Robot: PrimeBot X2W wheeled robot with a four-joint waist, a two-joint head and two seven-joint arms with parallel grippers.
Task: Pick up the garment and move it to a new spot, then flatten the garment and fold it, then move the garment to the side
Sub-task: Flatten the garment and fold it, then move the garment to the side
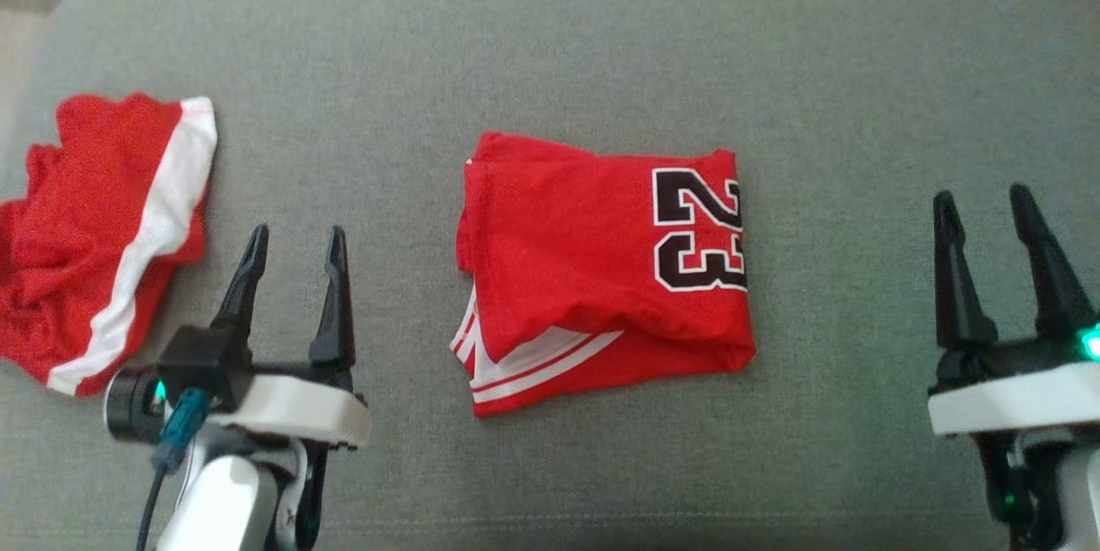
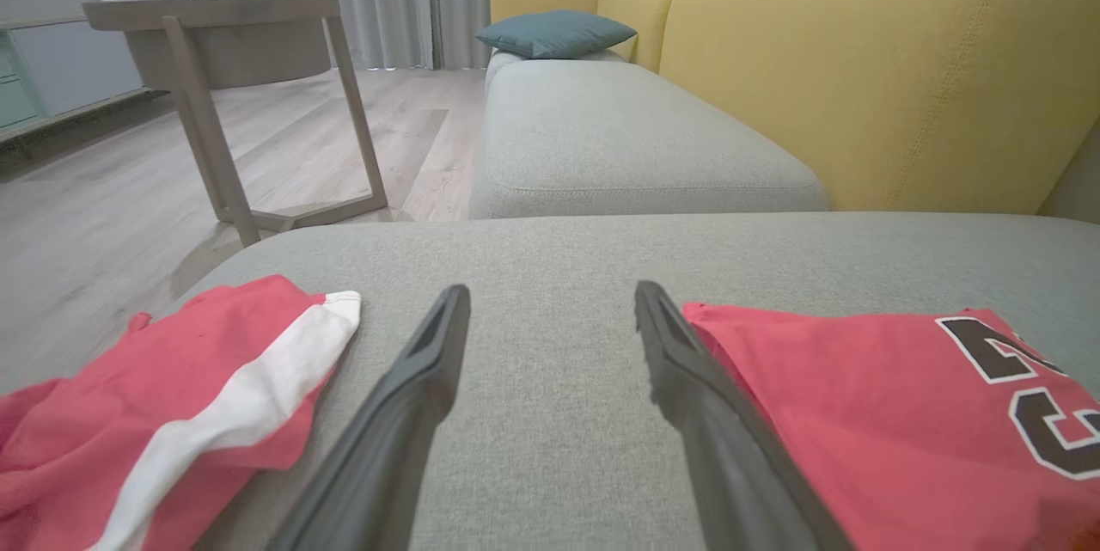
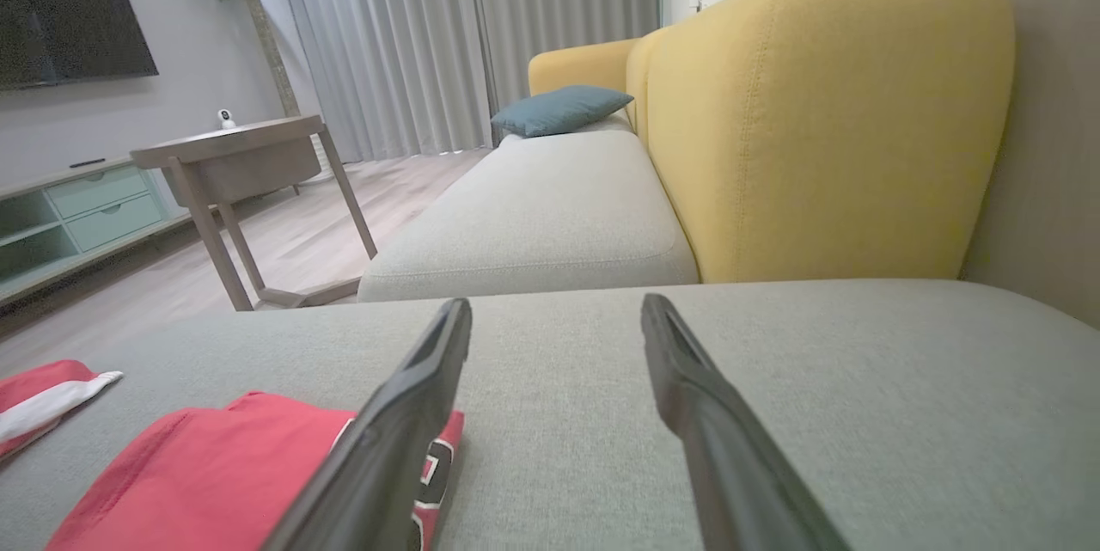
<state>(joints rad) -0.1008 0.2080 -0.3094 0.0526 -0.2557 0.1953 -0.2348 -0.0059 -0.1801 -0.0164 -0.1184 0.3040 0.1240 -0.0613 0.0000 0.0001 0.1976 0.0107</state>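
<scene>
Red folded jersey (image 1: 601, 267), lying flat near the middle of the grey seat cushion (image 1: 550, 44), black 23 toward its right side, white-striped hem peeking out at the near left corner. Looks light, soft and limp, probably a little slippery; likely to sag and spill open if lifted by one layer alone. Best pinched through the whole stack at two opposite sides, low against the cushion.

Left fingers (image 1: 245, 276) spread apart and empty, between the jersey and a second red garment with a white stripe (image 1: 103, 233) by the cushion's left edge. Right fingers (image 1: 956, 276) likewise apart and empty, well clear toward the right edge.

Number of layers hard to count; underside hidden; second garment cut off at the left in the head view.
</scene>
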